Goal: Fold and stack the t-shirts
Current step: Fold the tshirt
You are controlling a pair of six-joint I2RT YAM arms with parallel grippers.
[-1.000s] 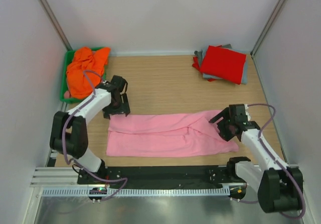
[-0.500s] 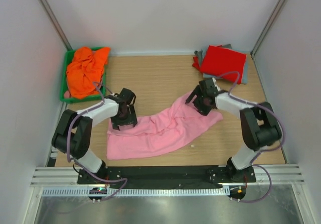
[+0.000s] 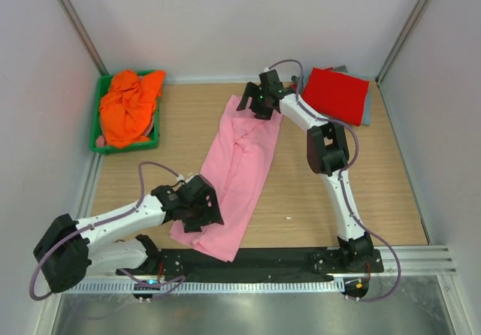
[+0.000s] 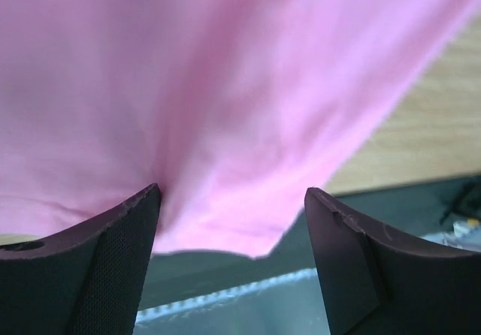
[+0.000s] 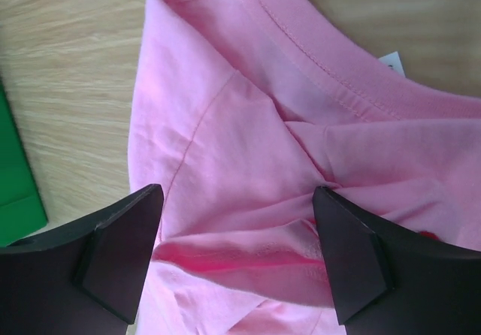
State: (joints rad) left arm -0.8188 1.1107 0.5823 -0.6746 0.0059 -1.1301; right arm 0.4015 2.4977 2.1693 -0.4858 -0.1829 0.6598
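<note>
The light pink t-shirt [image 3: 240,162] lies in a long diagonal strip on the wooden table, from the far middle down to the near left. My left gripper [image 3: 201,209] sits over its near end. In the left wrist view it [image 4: 233,192] is open, with pink cloth [image 4: 225,87] between and beyond the fingers. My right gripper [image 3: 259,104] is at the shirt's far end, by the collar. It [image 5: 237,192] is open over bunched pink folds [image 5: 301,87]. An orange t-shirt [image 3: 128,106] fills the green bin. A folded red t-shirt [image 3: 336,93] lies on a grey one [image 3: 367,113] at the far right.
The green bin [image 3: 113,150] stands at the far left; its edge shows in the right wrist view [image 5: 15,185]. The black mounting rail [image 3: 263,260] runs along the near edge, and the pink shirt's near corner overlaps it. White walls enclose three sides.
The pink shirt has swung from lying left to right into a diagonal. My right gripper carried its end to the far middle. My left gripper moved toward the near edge.
</note>
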